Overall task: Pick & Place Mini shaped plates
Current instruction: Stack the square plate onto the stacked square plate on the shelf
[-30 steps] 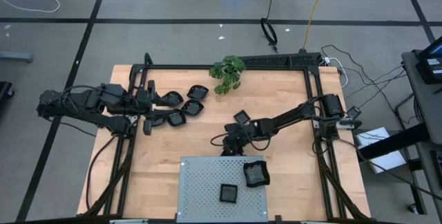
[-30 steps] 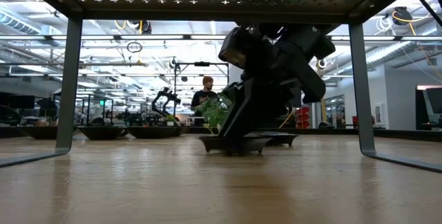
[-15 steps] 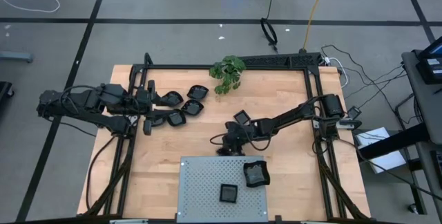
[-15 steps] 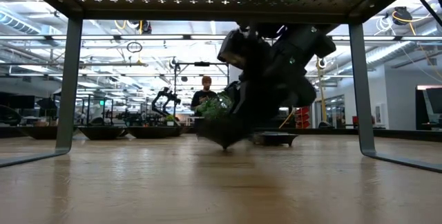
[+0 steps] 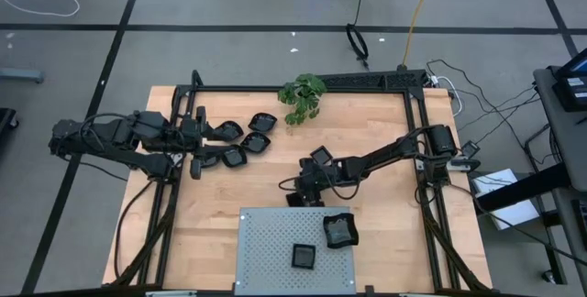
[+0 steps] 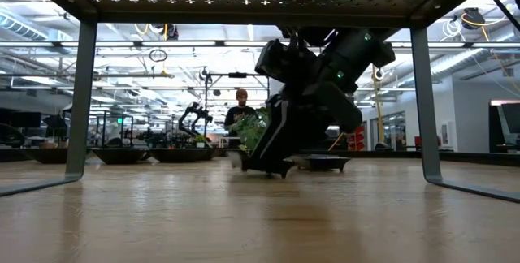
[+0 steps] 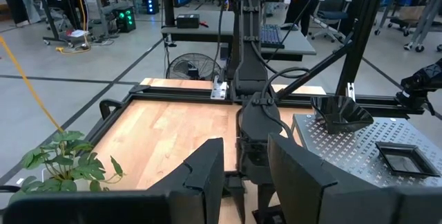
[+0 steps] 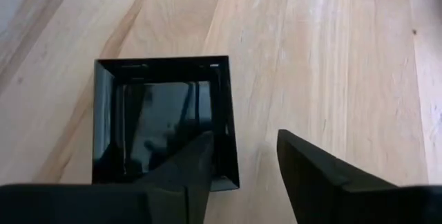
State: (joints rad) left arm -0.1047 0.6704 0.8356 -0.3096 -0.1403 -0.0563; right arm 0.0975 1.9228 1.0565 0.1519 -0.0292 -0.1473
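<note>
We have the right gripper (image 8: 242, 165) low over mid-table with its fingers parted and holding nothing, straddling one edge wall of the square plate (image 8: 162, 117) that lies flat on the wood, its body off to one finger's side.

Glossy black plate (image 8: 164, 120), wooden table (image 8: 331, 58).

Two matte black jointed arms, looped black cables, blunt dark tool fingers (image 8: 186, 175), small green indicator light.
</note>
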